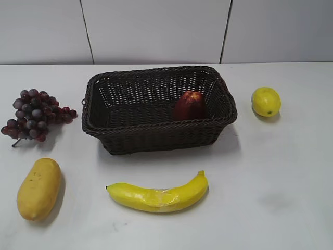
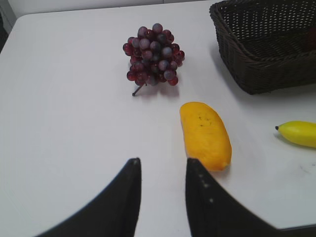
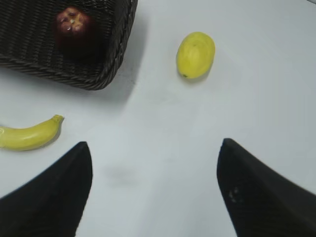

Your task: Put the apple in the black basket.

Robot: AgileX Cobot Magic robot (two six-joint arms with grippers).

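Right wrist view: apple (image 3: 73,27) in black basket (image 3: 106,59), well beyond jaws.

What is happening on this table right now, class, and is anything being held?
Nothing is held. The apple already sits inside the black basket, toward its right end. The right claw is open above bare table near the lemon; the left claw has a narrow gap, empty, by the mango. Grapes and banana lie untouched.
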